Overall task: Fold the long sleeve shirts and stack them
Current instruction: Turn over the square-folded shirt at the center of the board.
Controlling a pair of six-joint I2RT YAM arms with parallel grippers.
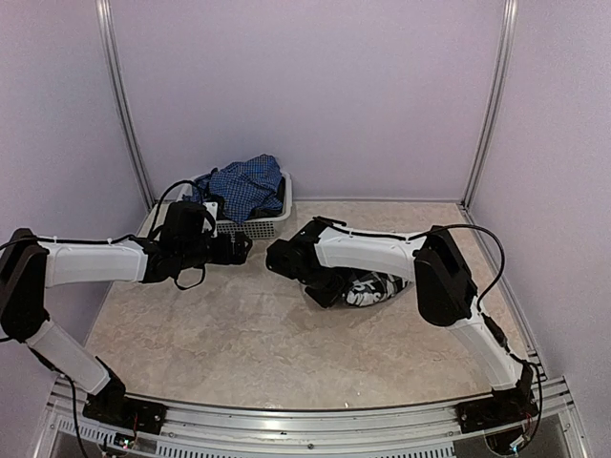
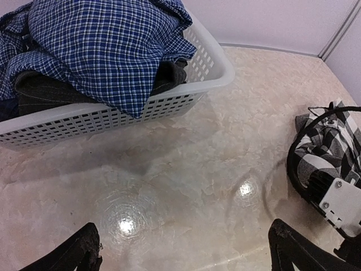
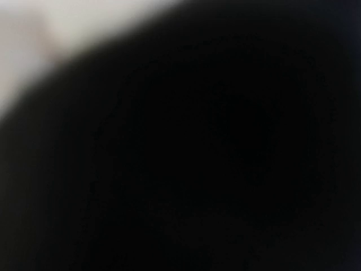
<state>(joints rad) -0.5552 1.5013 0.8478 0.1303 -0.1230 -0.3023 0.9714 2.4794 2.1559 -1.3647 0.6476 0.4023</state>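
While the left gripper [image 1: 241,250] hangs with jaws spread wide just in front of the white mesh plastic basket [image 1: 265,227], the blue fine-checked cloth shirt [image 1: 246,186] lies heaped inside it. The right gripper [image 1: 323,286], jaws clenched, is sunk into the crumpled black-and-white checked shirt [image 1: 374,286] on the pale marbled table [image 1: 239,343]; whether cloth is pinched cannot be told.
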